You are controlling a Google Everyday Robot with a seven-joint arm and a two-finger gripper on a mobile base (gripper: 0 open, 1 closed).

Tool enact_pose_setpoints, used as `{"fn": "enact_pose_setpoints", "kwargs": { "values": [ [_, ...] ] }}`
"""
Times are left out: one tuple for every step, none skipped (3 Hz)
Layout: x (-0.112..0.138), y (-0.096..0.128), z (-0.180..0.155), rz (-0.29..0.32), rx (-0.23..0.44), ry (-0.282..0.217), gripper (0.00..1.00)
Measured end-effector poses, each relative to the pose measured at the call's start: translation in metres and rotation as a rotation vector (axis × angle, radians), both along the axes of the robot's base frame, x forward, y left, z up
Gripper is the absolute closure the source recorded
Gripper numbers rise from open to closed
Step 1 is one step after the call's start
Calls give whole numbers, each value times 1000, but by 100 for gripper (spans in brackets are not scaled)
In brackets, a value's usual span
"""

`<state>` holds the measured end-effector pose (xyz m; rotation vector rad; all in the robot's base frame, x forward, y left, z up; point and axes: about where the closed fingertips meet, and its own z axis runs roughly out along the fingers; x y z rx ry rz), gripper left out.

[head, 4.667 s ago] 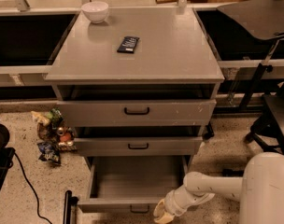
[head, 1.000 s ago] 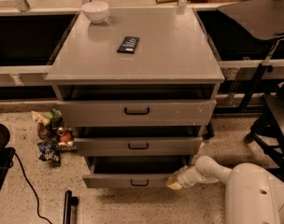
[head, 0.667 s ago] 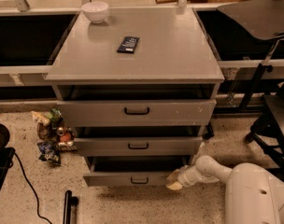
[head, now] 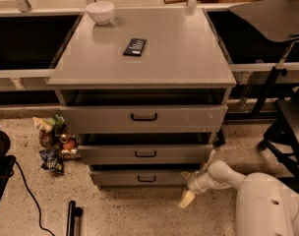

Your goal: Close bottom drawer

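The bottom drawer (head: 139, 178) is the narrowest grey front with a small black handle (head: 146, 179). It sits pushed in beneath the middle drawer front (head: 145, 154) and sticks out only slightly. My gripper (head: 188, 187) is at the drawer's right end, low near the floor, on the end of my white arm (head: 223, 175). Its fingers are spread. One cream fingertip (head: 187, 199) points down toward the floor, the other lies against the drawer's right corner. It holds nothing.
The top drawer (head: 143, 118) stands a little out. A white bowl (head: 100, 12) and a dark flat packet (head: 134, 46) lie on the cabinet top. Snack bags (head: 53, 141) litter the floor at left. A black cable (head: 26, 191) and a black chair (head: 287, 117) flank the cabinet.
The bottom drawer has gone from wide open to nearly shut. My gripper followed its right front corner inward and now sits beside the cabinet base.
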<state>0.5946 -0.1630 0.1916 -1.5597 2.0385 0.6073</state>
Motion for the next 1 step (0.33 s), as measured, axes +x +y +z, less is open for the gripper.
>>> {"fn": "enact_pose_setpoints", "kwargs": {
  "values": [
    [-24,20,33,123,74,37,0]
  ]
}}
